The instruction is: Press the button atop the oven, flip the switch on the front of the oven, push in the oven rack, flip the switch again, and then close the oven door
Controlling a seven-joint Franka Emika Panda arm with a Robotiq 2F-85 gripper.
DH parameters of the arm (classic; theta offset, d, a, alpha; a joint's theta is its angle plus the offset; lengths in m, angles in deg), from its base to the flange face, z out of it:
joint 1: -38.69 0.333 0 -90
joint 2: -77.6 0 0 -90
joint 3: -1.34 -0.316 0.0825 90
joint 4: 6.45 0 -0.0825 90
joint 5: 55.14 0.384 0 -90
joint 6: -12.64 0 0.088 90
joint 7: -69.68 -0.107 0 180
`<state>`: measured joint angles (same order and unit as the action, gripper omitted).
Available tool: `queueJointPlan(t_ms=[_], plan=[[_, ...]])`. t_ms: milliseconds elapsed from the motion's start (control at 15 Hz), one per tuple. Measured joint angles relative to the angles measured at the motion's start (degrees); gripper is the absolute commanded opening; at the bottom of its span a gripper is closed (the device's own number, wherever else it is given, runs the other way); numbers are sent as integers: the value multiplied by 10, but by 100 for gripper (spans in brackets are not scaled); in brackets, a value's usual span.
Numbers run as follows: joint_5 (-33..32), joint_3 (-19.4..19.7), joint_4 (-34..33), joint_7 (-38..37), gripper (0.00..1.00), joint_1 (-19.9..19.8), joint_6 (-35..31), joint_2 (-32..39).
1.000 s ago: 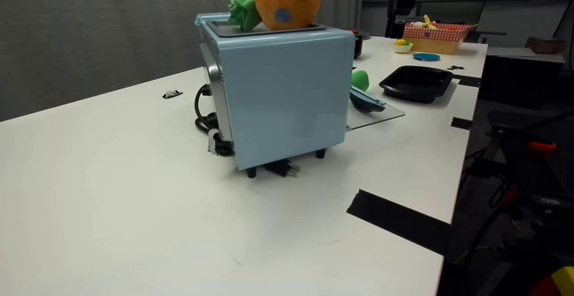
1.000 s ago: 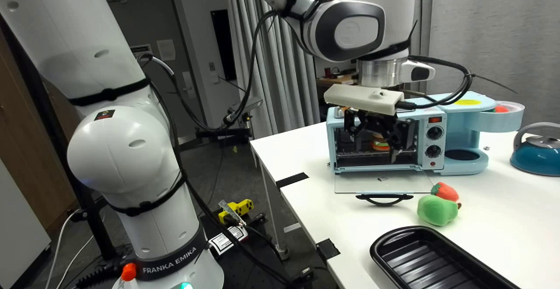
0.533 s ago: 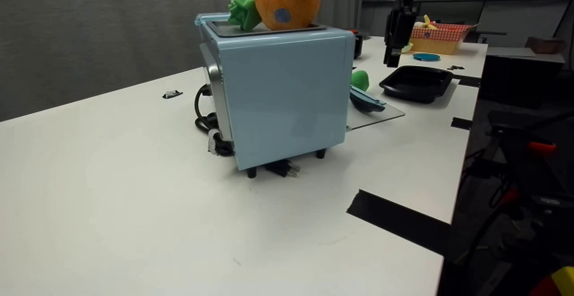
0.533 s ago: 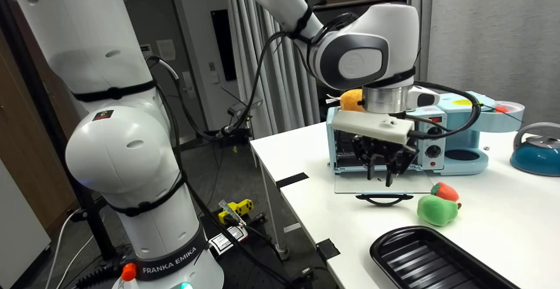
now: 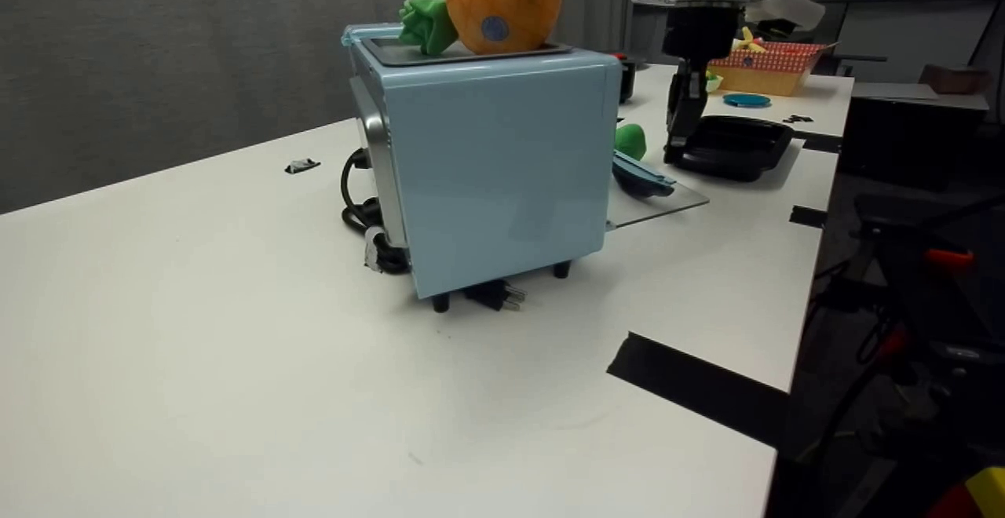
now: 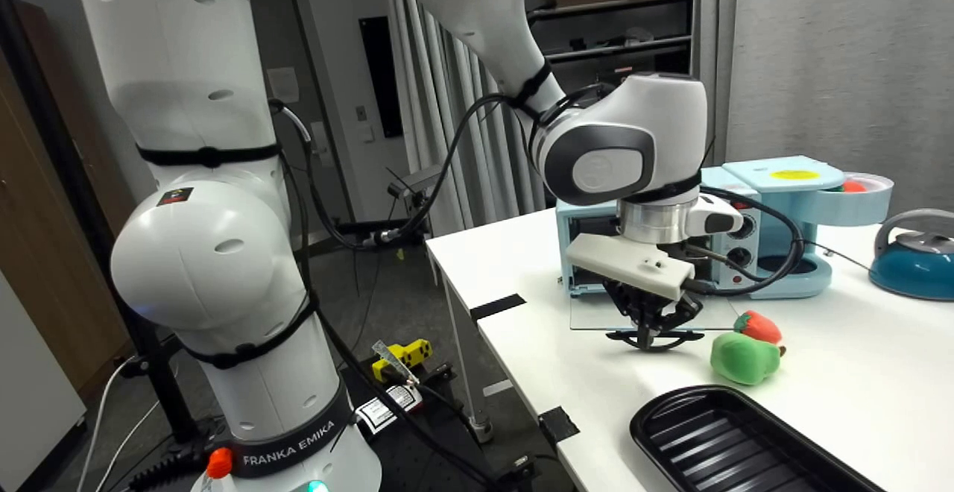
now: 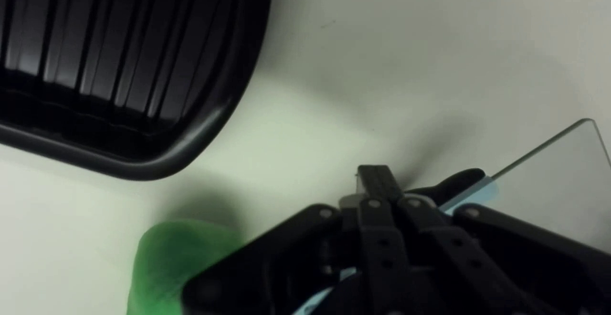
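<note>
In an exterior view, the light-blue toaster oven (image 6: pixel 585 210) stands on the white table (image 6: pixel 499 261), glass door (image 6: pixel 592 317) lowered. Jaws together, the gripper (image 6: pixel 646 341) is at the black door handle (image 6: pixel 686 336); contact is hard to tell. Farther right are a ribbed tray (image 6: pixel 745 447), green toy pepper (image 6: pixel 744 358), blue kettle (image 6: pixel 915 268).

Dials (image 6: pixel 739 257) faced in an exterior view; oven (image 5: pixel 502 169) seen side-on, nearer, in an exterior view; desk (image 7: pixel 305 129) viewed downward, close, in wrist view; tray (image 7: pixel 133 169) shared by all.

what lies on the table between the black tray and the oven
In an exterior view, the green toy and, nearer the oven, the red toy.
</note>
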<state>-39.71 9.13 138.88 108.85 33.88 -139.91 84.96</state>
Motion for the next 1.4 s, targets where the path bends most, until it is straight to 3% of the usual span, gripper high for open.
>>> queueJointPlan(t_ms=[533,867,1400], plan=[[71,-80,-30,-10,0,-59,-71,80],[158,-124,-34,8,0,-102,-71,77],[304,-173,-39,60,0,-116,-68,27]])
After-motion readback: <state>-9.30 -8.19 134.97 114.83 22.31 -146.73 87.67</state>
